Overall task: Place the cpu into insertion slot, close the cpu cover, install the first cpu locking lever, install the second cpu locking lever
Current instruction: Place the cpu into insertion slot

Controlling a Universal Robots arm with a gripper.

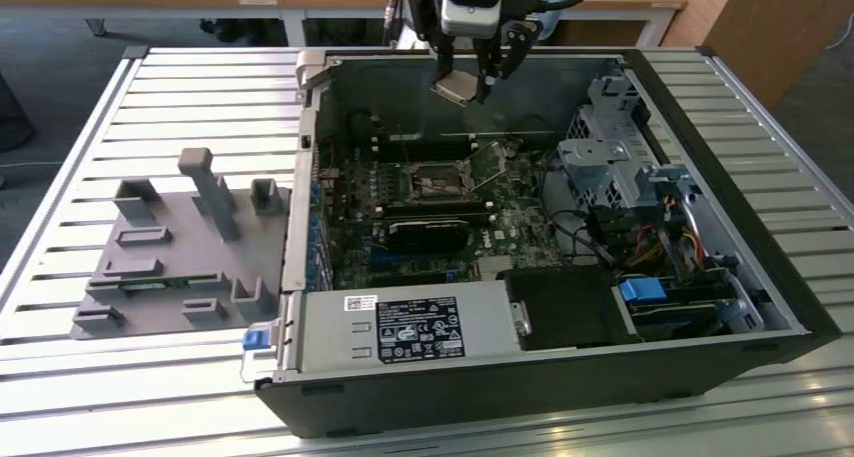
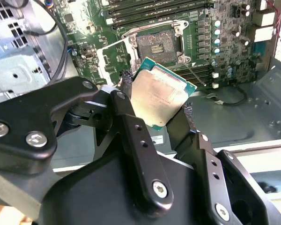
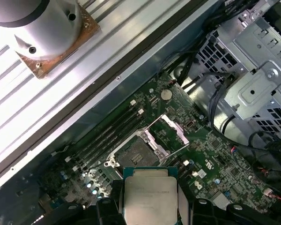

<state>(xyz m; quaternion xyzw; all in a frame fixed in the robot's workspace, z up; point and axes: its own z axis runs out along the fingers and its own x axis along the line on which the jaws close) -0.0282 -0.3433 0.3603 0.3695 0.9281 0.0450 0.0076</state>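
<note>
The gripper [image 1: 470,75] clamps the cpu [image 2: 158,97] tilted, well above the insertion slot [image 2: 153,44], so it may seat askew and bend pins.

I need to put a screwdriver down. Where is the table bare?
The slatted table is bare on the exterior view's left, beyond the grey fixture and nearer than it, beside the case. Inside the case is crowded: circuit board, drive cage, cables, and the gripper holds the cpu above.
</note>
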